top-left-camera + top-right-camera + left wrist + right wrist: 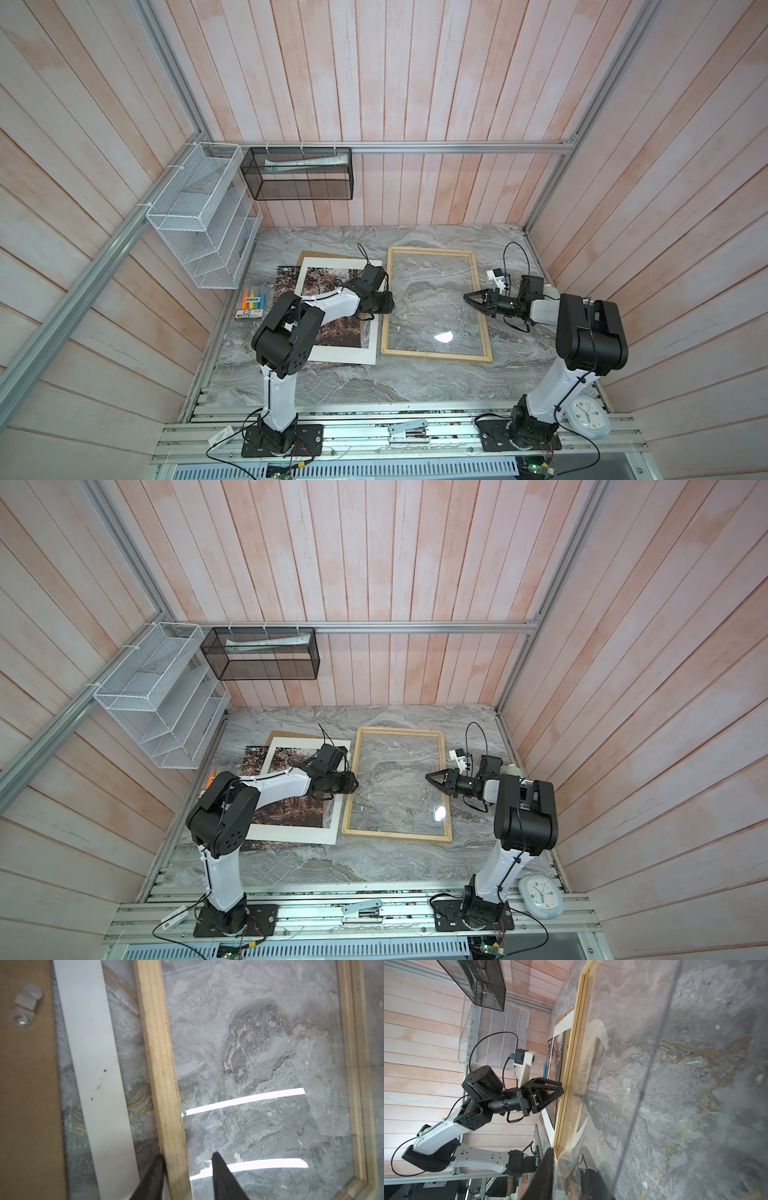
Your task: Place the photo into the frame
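The left arm bends low, its gripper [187, 1157] narrowly parted astride the left strip of the pale, rough-grained wooden frame [432, 250], while the right gripper [467, 296] reaches level over the glossy pane at centre-right, jaws I cannot read, and the thin autumn photo [286, 281] lies flat left of centre under a white mat [345, 356].

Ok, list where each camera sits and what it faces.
Top views: high in front, looking down on the table; left arm and right arm show.
Left wrist: above the frame, facing down; left hand straddles a strip.
Right wrist: low, looking across the frame at the left arm; own finger shows.
All share the frame.
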Motion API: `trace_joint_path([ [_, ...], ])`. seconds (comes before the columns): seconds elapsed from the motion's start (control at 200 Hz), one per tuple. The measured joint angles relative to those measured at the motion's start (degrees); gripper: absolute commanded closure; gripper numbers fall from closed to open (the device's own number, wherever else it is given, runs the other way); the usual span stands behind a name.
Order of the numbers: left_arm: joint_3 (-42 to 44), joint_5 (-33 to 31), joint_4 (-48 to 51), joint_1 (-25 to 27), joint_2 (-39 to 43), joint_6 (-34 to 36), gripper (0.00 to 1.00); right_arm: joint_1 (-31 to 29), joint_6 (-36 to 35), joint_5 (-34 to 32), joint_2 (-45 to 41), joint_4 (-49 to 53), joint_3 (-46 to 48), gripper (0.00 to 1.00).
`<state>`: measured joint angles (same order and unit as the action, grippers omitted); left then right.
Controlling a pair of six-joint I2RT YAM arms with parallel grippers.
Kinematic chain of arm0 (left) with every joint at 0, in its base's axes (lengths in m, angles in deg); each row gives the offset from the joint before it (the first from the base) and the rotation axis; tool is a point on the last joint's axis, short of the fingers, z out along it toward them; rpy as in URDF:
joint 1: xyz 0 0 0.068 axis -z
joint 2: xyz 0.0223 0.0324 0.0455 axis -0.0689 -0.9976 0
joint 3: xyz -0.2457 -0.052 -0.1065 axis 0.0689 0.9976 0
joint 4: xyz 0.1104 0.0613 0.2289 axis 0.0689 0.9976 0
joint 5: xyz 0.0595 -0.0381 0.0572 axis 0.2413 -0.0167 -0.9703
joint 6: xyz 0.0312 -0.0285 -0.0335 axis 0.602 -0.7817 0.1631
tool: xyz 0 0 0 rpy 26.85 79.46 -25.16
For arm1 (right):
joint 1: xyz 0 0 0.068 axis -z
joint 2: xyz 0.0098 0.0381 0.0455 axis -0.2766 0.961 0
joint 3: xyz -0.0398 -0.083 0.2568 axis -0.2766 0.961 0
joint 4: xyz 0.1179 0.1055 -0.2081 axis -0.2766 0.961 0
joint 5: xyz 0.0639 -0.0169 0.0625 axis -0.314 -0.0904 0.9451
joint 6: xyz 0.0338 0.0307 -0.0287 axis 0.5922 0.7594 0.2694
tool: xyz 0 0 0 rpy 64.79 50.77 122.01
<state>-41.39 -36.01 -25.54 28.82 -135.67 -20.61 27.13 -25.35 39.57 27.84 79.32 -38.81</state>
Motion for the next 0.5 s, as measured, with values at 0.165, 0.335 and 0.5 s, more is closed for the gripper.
trace_joint_path([
  [0.165, 0.0, 0.15, -0.15, 0.02, -0.2, 0.02, 0.6, -0.11, -0.39, -1.9, 0.0, 1.51, -0.17, 0.69],
  [0.335, 0.0, 0.17, -0.22, 0.02, -0.24, 0.0, 0.61, -0.74, -2.01, -4.61, 0.0, 4.87, -1.38, 0.64],
  [0.5, 0.0, 0.15, -0.24, 0.02, -0.26, -0.15, 0.61, -1.6, -3.61, -8.11, 0.0, 8.66, -2.86, 0.61],
])
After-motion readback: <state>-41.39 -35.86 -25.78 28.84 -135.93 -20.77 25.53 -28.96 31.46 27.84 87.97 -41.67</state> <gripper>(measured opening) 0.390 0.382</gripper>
